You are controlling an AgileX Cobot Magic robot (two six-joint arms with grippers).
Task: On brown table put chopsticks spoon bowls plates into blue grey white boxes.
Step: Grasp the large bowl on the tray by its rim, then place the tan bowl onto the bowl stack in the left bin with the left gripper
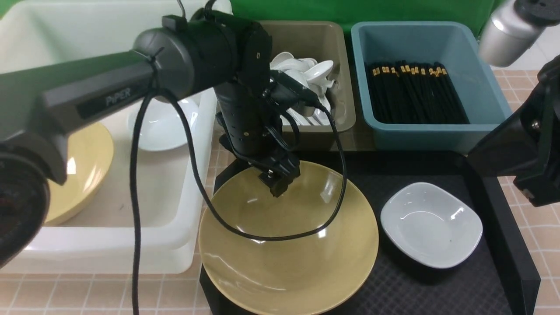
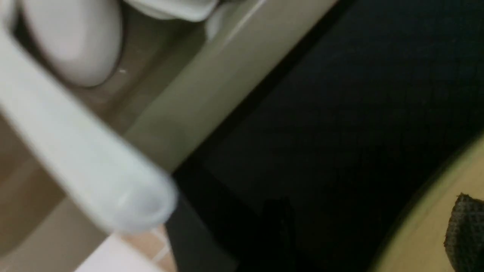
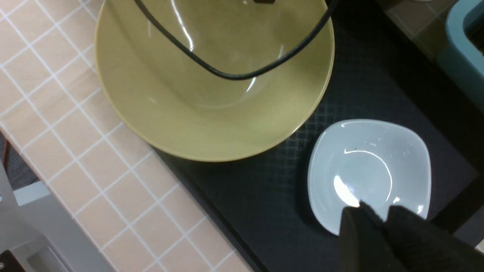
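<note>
A large yellow bowl (image 1: 288,245) sits on the black tray, with a small white plate (image 1: 431,223) to its right. My left gripper (image 1: 276,186) is at the bowl's far rim and open. One pad (image 2: 465,226) is inside the bowl (image 2: 423,234), the other finger outside over the tray. My right gripper (image 3: 380,217) hovers shut and empty over the plate's (image 3: 368,170) near edge. The white box (image 1: 109,245) holds another bowl (image 1: 83,170) and a plate (image 1: 164,127). Spoons (image 1: 306,72) fill the grey box (image 1: 323,39), chopsticks (image 1: 415,92) the blue box (image 1: 420,39).
The black tray (image 1: 437,288) lies on the brown table (image 1: 87,293), in front of the grey and blue boxes. My left arm's cable (image 1: 271,236) droops across the bowl. The right arm's body (image 1: 525,148) stands at the tray's right edge.
</note>
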